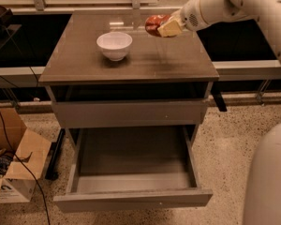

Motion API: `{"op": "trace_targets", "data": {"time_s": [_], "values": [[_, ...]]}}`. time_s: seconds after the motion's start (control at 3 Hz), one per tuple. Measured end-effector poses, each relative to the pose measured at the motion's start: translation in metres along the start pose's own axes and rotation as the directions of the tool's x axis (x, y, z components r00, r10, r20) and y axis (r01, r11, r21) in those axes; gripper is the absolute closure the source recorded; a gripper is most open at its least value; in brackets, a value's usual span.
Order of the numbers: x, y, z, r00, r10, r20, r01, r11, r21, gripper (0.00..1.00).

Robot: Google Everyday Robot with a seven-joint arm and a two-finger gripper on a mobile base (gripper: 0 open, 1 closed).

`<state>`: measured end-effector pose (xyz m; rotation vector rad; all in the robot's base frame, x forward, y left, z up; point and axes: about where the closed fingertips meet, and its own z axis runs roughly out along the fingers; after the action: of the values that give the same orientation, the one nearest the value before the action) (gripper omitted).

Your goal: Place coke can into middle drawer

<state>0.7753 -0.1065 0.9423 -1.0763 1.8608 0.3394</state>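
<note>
The coke can [153, 24] is a small red can held sideways in my gripper [165, 27], lifted above the back right part of the cabinet top [131, 60]. The gripper's pale fingers [169, 28] are closed around the can's right end. My white arm [225, 3] reaches in from the upper right. The middle drawer [131, 172] is pulled out below, a grey shallow tray with nothing in it, well below and in front of the can.
A white bowl [114, 45] stands on the cabinet top left of the can. A closed grey drawer front [131, 113] sits above the open drawer. A cardboard box [14, 168] and cables lie on the floor at left. My white base [269, 182] is at right.
</note>
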Motion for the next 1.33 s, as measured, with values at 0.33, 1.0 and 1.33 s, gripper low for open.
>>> {"op": "trace_targets", "data": {"time_s": [0.33,1.0,1.33], "values": [[-0.02,0.041,-0.041,0.997,-0.075,0.035,0.077,0.9955,-0.054,1.0],[-0.027,0.13,-0.112,0.974,-0.156,0.161,0.19,0.9563,-0.222,1.0],[-0.004,0.186,-0.121,0.961,-0.151,0.23,0.235,0.8857,-0.4,1.0]]}}
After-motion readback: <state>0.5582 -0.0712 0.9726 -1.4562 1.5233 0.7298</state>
